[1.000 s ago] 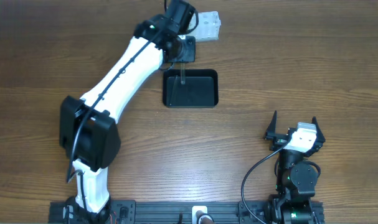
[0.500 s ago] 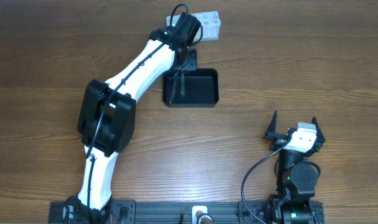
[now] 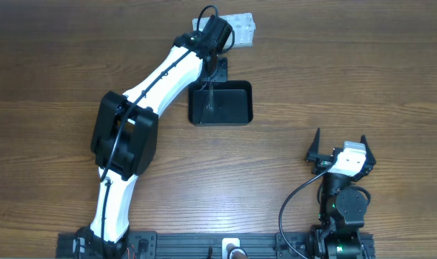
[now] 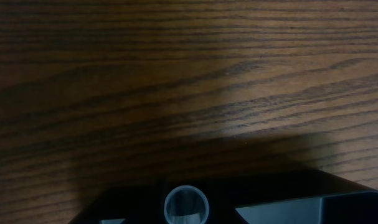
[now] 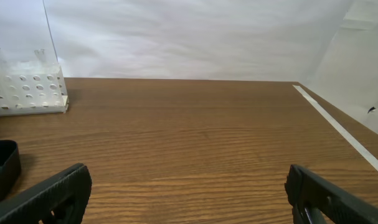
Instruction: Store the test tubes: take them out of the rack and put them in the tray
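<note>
The biggest danger we see comes from the left arm (image 3: pixel 168 72). It stretches far up the table (image 3: pixel 348 72), and its wrist sits right between the rack (image 3: pixel 240 29) and the tray (image 3: pixel 250 102). A careless swing on the way out could clip the rack and push it away or tip it over.

The tray carries the next risk. The left gripper (image 3: pixel 217 70) hangs at the tray's far-left corner, not over its middle. If it lets go here, we judge the tube could hit the rim or lean on the wall instead of lying flat. If the gripper comes down too far, the tube's tip could jam on the floor and drag the light tray across the wood.

The test tube (image 3: pixel 212 95) is the smallest worry. It is glass-like and smooth, so it may slip or roll hard against the wall when dropped.

As for pose, the left arm is bent at the elbow and nearly at full reach, with its wrist pointing down over the tray's corner. Its jaws look closed on the tube. In its wrist view, the tube's open mouth sits between the fingers, and the top view shows the body pointing down into the tray.

The right arm is folded back near its base, well away from the work. The right gripper (image 3: pixel 340 140) is empty and its jaws are spread wide.
</note>
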